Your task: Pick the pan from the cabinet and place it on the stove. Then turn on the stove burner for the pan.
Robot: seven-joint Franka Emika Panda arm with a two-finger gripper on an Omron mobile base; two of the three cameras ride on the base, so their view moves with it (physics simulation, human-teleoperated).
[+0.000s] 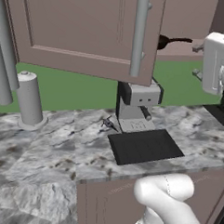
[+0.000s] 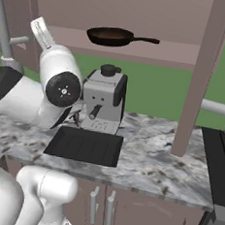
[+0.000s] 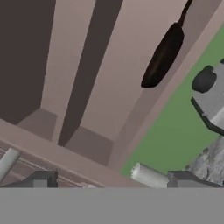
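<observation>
The pan [image 2: 111, 37] lies flat on the bottom shelf of the open cabinet [image 2: 154, 55], its thin black handle pointing right. In the left base view only the pan's handle and edge [image 1: 165, 41] peek out past the open cabinet door [image 1: 80, 33]. My gripper [image 1: 197, 61] hangs at shelf height in front of the cabinet, apart from the pan, open and holding nothing. The hand view is rolled: the pan [image 3: 161, 57] is far off at upper right, and both fingertips of the gripper [image 3: 113, 181] stand wide apart. The black stove [image 2: 220, 161] lies at the right edge.
A grey-and-black coffee machine [image 2: 104, 100] with a black tray stands on the marble counter [image 2: 148, 162] right under the pan's shelf. Another open cabinet door [image 2: 206, 70] with grey bar handles hangs at the right. A grey cylinder [image 1: 29, 99] stands at the counter's left.
</observation>
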